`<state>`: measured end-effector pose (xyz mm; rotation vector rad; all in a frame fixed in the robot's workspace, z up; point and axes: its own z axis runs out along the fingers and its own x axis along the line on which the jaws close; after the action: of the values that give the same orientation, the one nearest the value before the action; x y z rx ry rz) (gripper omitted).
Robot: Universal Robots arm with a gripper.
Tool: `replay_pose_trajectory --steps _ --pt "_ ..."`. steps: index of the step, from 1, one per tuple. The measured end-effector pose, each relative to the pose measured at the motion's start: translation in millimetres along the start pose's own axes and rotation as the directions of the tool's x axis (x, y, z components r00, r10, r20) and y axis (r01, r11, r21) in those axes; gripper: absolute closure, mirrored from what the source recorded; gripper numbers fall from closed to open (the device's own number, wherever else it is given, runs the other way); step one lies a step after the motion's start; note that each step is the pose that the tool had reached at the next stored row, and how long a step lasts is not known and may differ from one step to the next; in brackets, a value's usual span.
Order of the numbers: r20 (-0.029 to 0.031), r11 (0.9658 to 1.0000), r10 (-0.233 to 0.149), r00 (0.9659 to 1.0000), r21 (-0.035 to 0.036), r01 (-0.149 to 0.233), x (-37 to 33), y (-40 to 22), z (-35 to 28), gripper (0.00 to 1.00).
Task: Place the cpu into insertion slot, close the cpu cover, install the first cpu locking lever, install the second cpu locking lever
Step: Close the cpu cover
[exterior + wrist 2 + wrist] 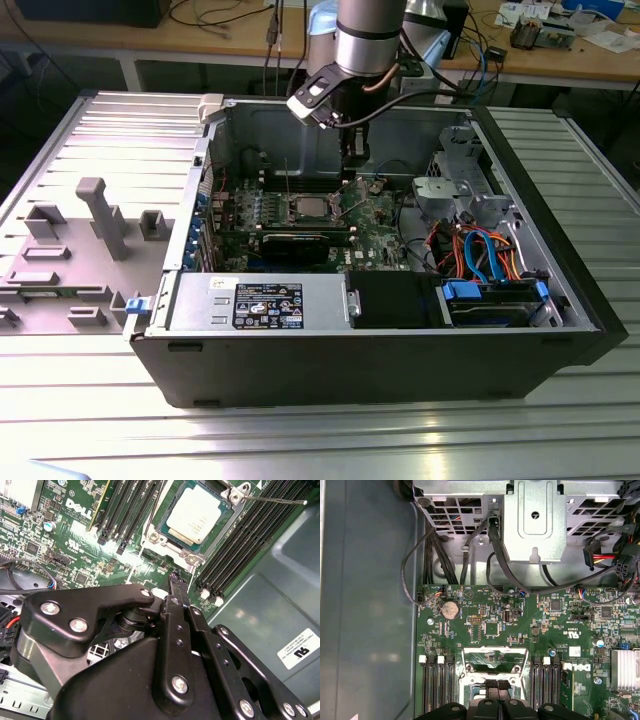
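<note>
The gripper (174, 576) has its 2 black fingers pressed together, with nothing between them. It hangs low inside the open computer case (560, 300), just above the green board (485, 625) and right beside the insertion slot (151, 539). In the second wrist view the cpu (197, 512) lies flat in that slot with its grey metal top bare. It is near the fingertips but apart from them. A thin metal lever (272, 500) sticks out past 1 corner of the slot, and long black memory slots (240, 540) run along both sides. The first wrist view looks the other way. There the cpu cover (468, 660) stands up open close to the fingertips, and the board shows through its big middle hole. Farther off in that view are a round silver battery (450, 610), black cables (427, 555) and a grey metal cage (535, 515). The exterior view shows the arm (368, 35) coming straight down into the case. The cpu is a small pale square to the exterior view's left of the gripper. Blue and orange cables (480, 245) lie at the exterior view's right.
</note>
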<state>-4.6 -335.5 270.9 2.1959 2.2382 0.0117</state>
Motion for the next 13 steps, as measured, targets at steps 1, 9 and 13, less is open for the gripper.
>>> replay_pose_trajectory --steps 1,9,13 --pt "-0.0001 1.0000 0.000 1.0000 0.0000 0.000 0.0 0.1 0.0 0.89" --pt "-0.0001 1.0000 0.000 1.0000 0.0000 0.000 -0.1 3.7 0.0 0.89" --pt "0.0000 1.0000 0.000 1.0000 0.0000 0.000 -0.1 5.0 0.1 0.89"
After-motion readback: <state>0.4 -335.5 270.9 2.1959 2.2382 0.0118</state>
